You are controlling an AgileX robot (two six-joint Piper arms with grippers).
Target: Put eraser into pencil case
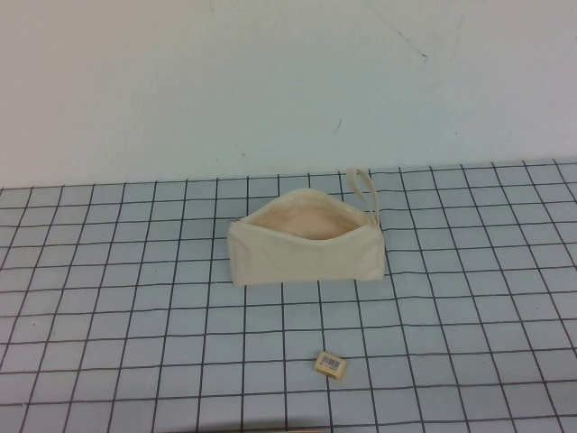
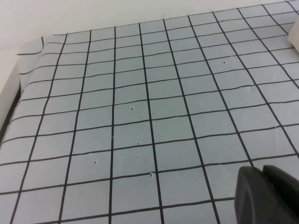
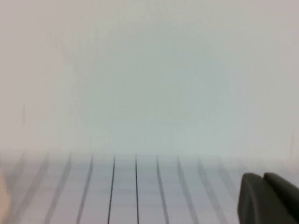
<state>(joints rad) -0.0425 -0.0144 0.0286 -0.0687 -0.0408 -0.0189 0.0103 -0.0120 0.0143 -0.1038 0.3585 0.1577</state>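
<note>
The pencil case (image 1: 306, 257), a cream canvas pouch, stands in the middle of the grid mat with its zip mouth open upward, showing the pale peach lining (image 1: 302, 224). Its loop strap (image 1: 364, 188) lies at its far right end. The eraser (image 1: 331, 364), a tiny tan block with a white barcode label, lies on the mat in front of the pouch, apart from it. Neither arm shows in the high view. My left gripper (image 2: 262, 170) is shut and empty above bare mat. My right gripper (image 3: 262, 176) is shut and empty, facing the white wall.
The grey-blue grid mat (image 1: 135, 298) covers the table up to a white back wall (image 1: 270, 81). In the left wrist view the mat's left edge (image 2: 21, 79) curls up beside the wall, and a pale corner (image 2: 295, 39) shows at the frame's edge.
</note>
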